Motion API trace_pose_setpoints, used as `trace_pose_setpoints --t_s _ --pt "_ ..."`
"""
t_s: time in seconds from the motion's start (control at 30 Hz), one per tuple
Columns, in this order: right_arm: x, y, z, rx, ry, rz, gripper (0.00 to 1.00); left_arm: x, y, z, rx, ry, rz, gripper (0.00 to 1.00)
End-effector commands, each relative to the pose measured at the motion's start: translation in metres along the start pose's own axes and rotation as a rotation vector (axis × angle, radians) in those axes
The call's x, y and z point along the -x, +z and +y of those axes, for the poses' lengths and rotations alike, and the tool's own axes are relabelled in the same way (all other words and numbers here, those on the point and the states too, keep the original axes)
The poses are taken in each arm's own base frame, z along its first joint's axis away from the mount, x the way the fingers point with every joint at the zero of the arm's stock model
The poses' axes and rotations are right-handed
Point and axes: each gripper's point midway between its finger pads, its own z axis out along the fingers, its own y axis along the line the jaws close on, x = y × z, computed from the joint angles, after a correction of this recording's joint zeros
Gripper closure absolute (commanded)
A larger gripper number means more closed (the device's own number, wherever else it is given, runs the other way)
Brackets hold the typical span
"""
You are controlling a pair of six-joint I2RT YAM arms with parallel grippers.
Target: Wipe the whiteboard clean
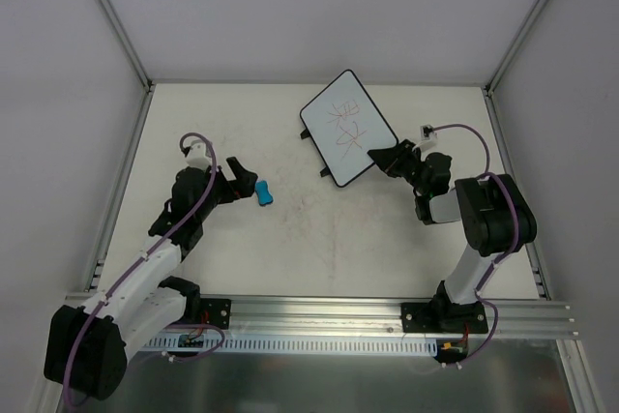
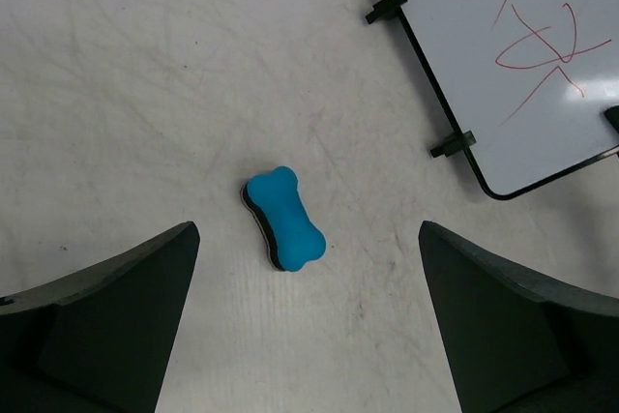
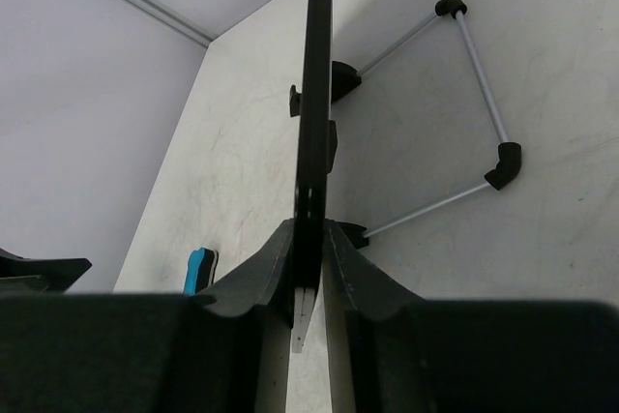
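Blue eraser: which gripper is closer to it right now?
Left. The left gripper is open right beside the eraser; the right gripper is across the table, shut on the edge of the whiteboard.

The left arm [image 1: 145,273] and the right arm [image 1: 484,229] are made of white links and black joints. A purple cable [image 1: 464,127] is routed along each. The fingers [image 2: 106,321] of the left gripper [image 2: 308,229] are dark, matte wedges.

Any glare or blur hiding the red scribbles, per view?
Top external: even light, scribbles on the board legible. Left wrist: sharp, mild sheen on the board, strokes clear. Right wrist: board edge-on and dark in the right gripper, face unseen.
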Motion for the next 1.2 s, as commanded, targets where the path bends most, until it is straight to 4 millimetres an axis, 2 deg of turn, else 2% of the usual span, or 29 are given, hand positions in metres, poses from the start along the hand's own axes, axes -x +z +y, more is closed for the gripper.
trace_pose_setpoints --t_s 0.0,0.13,0.17,0.4,0.63,1.17 --pt "0.022 0.006 0.012 0.05 -0.039 -0.067 0.79 0.014 0.005 0.004 0.083 0.007 -0.003 0.01" --pt "0.021 0.006 0.01 0.041 -0.034 -0.067 0.8 0.016 0.014 0.01 0.168 0.005 0.041 0.01" --pt "0.02 0.006 0.008 0.034 -0.031 -0.065 0.8 0.008 0.017 0.014 0.192 0.005 0.076 0.01" --pt "0.02 0.006 0.006 0.021 -0.018 -0.059 0.91 -0.004 0.032 0.0 0.157 0.016 0.166 0.01" --pt "0.019 0.007 0.008 0.024 -0.017 -0.054 1.0 -0.016 0.043 -0.001 0.196 0.028 0.251 0.01" --pt "0.022 0.006 0.009 0.01 0.023 -0.056 1.0 -0.05 0.06 -0.001 0.292 -0.013 0.38 0.01"
